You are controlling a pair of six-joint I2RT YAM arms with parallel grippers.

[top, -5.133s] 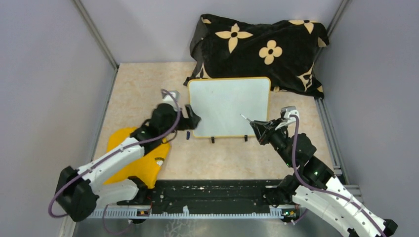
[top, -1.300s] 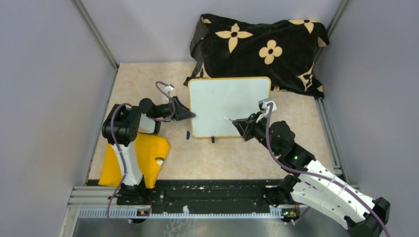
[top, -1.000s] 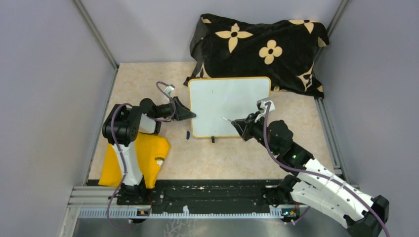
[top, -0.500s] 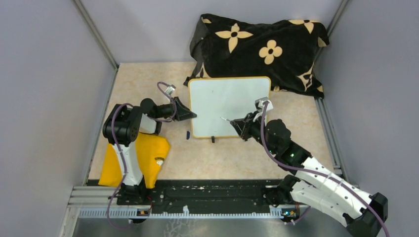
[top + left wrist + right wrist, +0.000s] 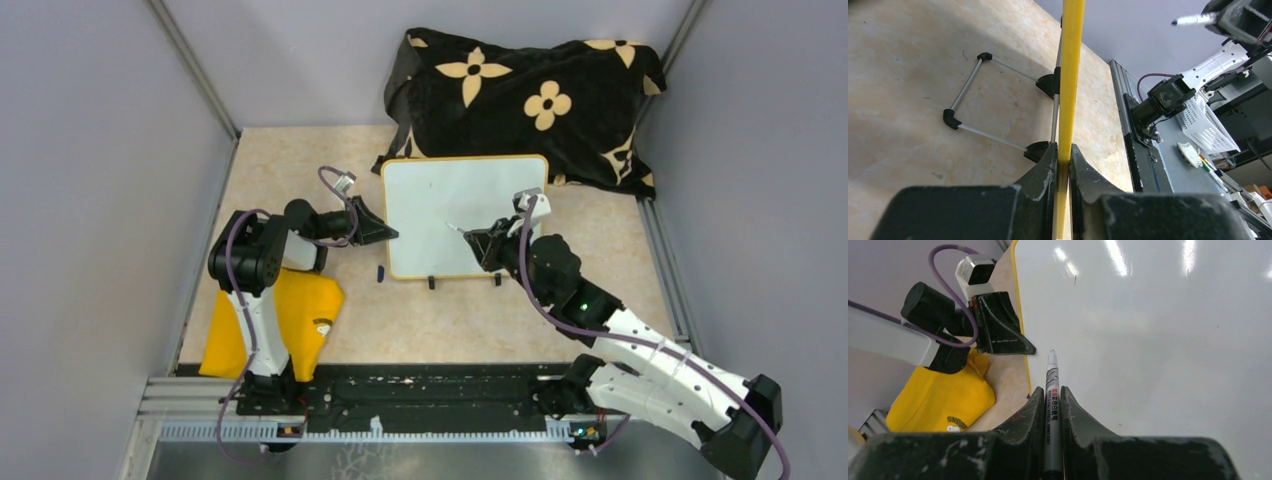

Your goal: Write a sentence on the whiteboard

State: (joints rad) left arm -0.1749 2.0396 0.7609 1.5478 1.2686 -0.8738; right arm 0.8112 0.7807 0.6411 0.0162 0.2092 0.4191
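Observation:
The whiteboard [image 5: 465, 210], white with a yellow-orange rim, stands propped on the table, its face blank. My left gripper [image 5: 390, 235] is shut on its left rim; in the left wrist view the yellow rim [image 5: 1069, 75] runs up between the closed jaws of the gripper [image 5: 1063, 150]. My right gripper [image 5: 476, 240] is shut on a grey marker [image 5: 1052, 385], held lengthwise between the fingers of the gripper [image 5: 1052, 392]. The marker tip [image 5: 450, 227] points at the board's left-middle area [image 5: 1158, 330]. Whether it touches the surface I cannot tell.
A black flowered cloth [image 5: 530, 95] is heaped behind the board. A yellow cloth [image 5: 285, 325] lies by the left arm's base. A small dark cap [image 5: 381, 272] lies off the board's lower left corner. A wire stand [image 5: 963, 95] props up the board's back.
My right gripper has carried the marker up and left, further over the board's face. The left jaws have closed on the rim; that arm has stayed in place over the last second.

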